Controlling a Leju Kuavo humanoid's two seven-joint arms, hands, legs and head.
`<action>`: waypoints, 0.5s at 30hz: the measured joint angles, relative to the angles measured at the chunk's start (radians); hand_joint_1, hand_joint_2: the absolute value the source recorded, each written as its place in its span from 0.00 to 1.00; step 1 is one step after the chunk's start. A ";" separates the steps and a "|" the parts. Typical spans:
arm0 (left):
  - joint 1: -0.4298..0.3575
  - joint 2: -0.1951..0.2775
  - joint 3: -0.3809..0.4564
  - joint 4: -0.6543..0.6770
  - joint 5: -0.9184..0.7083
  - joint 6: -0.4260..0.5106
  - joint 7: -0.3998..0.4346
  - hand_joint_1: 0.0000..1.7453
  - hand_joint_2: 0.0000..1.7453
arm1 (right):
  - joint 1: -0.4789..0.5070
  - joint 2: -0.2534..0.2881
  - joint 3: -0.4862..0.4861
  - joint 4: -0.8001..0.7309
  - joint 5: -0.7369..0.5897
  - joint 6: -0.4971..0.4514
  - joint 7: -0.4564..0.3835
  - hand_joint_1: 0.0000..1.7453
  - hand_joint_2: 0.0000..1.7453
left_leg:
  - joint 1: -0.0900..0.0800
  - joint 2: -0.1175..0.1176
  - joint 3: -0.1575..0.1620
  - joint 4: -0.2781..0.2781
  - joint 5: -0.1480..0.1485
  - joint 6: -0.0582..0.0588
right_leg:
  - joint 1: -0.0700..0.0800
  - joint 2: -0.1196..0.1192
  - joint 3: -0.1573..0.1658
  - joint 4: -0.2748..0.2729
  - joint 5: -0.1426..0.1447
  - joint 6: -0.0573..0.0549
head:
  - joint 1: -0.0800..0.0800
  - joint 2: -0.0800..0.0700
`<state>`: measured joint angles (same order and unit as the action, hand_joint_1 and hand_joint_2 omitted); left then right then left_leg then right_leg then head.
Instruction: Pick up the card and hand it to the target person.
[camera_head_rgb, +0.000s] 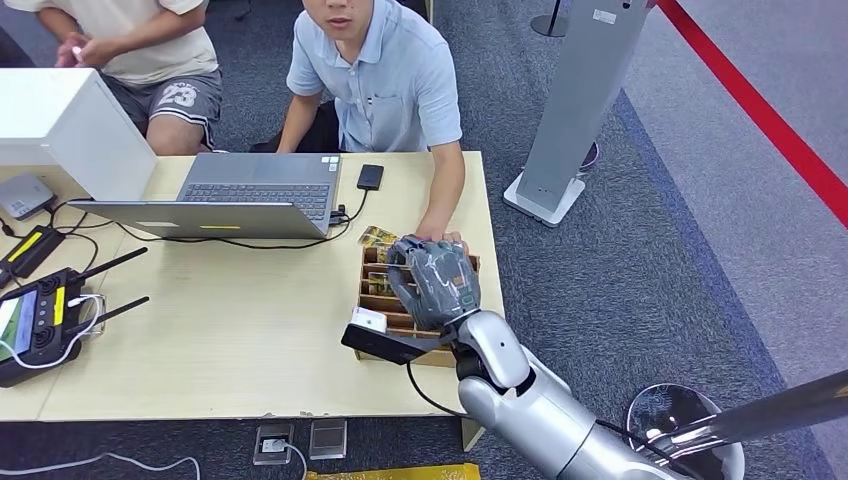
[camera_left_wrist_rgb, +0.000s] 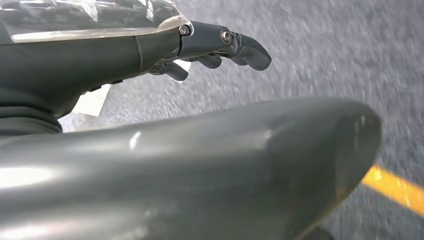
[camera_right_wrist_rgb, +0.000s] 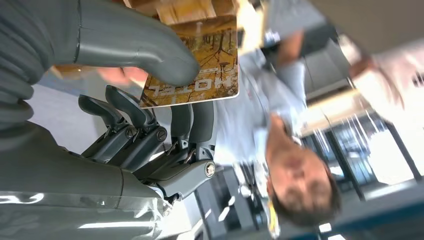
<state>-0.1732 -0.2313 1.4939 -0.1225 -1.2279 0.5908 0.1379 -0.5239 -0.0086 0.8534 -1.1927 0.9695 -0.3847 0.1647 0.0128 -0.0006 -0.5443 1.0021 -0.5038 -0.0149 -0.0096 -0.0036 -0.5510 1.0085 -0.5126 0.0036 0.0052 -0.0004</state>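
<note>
The card (camera_right_wrist_rgb: 200, 60) carries an autumn forest picture and the word HOTEL. My right hand (camera_right_wrist_rgb: 150, 125) pinches it between the thick thumb and the dark fingers. In the head view that hand (camera_head_rgb: 435, 280) hovers over a wooden card box (camera_head_rgb: 375, 292) at the table's right end, and a card's corner (camera_head_rgb: 377, 237) shows at the hand's far left side. A person in a light blue shirt (camera_head_rgb: 385, 80) sits behind the table, one hand (camera_head_rgb: 442, 236) resting at the box's far edge. My left hand (camera_left_wrist_rgb: 210, 50) hangs over grey carpet, fingers loosely extended, holding nothing.
An open laptop (camera_head_rgb: 250, 195) and a small black cabled device lie beyond the box. A white case (camera_head_rgb: 60, 120) and a remote controller (camera_head_rgb: 45, 320) occupy the table's left. A second person (camera_head_rgb: 150, 50) sits at the far left. A grey kiosk stand (camera_head_rgb: 575, 110) rises on the right.
</note>
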 joint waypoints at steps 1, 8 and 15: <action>0.000 0.005 0.000 0.000 -0.001 -0.037 -0.003 0.00 0.00 | -0.004 -0.003 -0.008 -0.023 0.000 0.002 0.001 1.00 1.00 | 0.000 0.000 0.000 0.000 0.000 0.000 | 0.000 0.000 0.000 0.000 0.000 0.000 | 0.000 0.000; 0.001 0.045 0.000 0.001 -0.008 -0.142 -0.008 0.00 0.00 | -0.035 -0.017 -0.052 -0.149 0.000 0.009 0.004 1.00 1.00 | 0.000 0.000 0.000 0.000 0.000 0.000 | 0.000 0.000 0.000 0.000 0.000 0.000 | 0.000 0.000; 0.001 0.089 -0.002 0.003 -0.088 -0.425 0.010 0.00 0.00 | -0.080 -0.020 -0.079 -0.179 -0.003 0.043 0.015 1.00 1.00 | 0.000 0.000 -0.001 0.000 0.000 0.000 | 0.000 0.000 0.000 0.000 0.000 0.000 | 0.002 0.000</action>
<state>-0.1725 -0.1424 1.4921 -0.1197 -1.3156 0.1663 0.1482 -0.6036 -0.0287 0.7745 -1.3721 0.9665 -0.3412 0.1801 0.0128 -0.0005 -0.5456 1.0021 -0.5037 -0.0151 -0.0096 -0.0034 -0.5511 1.0088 -0.5126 0.0036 0.0073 -0.0004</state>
